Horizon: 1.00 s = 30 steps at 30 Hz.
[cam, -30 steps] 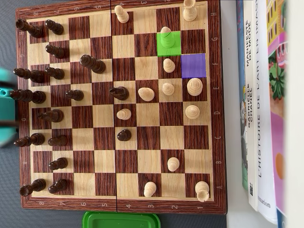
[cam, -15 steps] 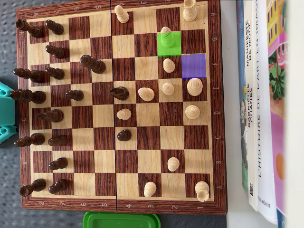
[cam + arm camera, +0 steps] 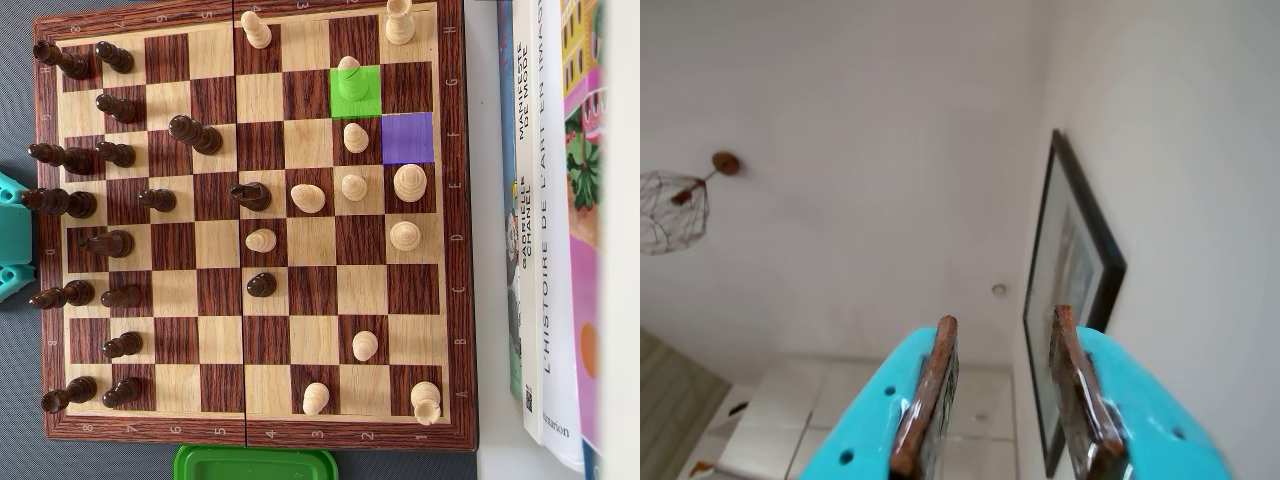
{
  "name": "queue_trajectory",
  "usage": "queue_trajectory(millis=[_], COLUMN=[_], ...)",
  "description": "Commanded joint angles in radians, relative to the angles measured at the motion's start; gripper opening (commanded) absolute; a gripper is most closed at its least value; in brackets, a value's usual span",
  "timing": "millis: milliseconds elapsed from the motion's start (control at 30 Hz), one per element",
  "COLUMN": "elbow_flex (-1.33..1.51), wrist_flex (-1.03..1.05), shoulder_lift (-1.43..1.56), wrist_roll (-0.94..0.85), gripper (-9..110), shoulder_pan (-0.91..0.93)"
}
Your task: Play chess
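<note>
A wooden chessboard point(image 3: 215, 420) fills the overhead view. Dark pieces point(image 3: 120, 155) stand mostly along its left side and light pieces point(image 3: 405, 235) mostly on its right. A light bishop point(image 3: 349, 72) stands on a square marked green point(image 3: 356, 102). The empty square marked purple point(image 3: 407, 138) lies diagonally below and to its right. A teal part of my arm point(image 3: 10, 195) shows at the board's left edge. In the wrist view my gripper point(image 3: 1005, 316) points up at the ceiling. Its teal jaws with brown pads point(image 3: 930, 385) are open and hold nothing.
Books point(image 3: 550, 220) lie along the board's right side in the overhead view. A green lid or box point(image 3: 255, 463) sits at the board's bottom edge. The wrist view shows a framed picture point(image 3: 1070, 270) on a wall and a wire ceiling lamp point(image 3: 675, 208).
</note>
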Motion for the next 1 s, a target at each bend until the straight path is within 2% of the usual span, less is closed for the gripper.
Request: queue_trajectory(millis=[0, 600, 967], elbow_flex=[0.020, 0.020, 0.020], wrist_flex=[-0.058, -0.387, -0.419], shoulder_lift=[-0.009, -0.009, -0.009], wrist_roll=[-0.005, -0.005, -0.005], gripper=[15, 15, 15], shoulder_pan=[-0.005, -0.002, -0.003])
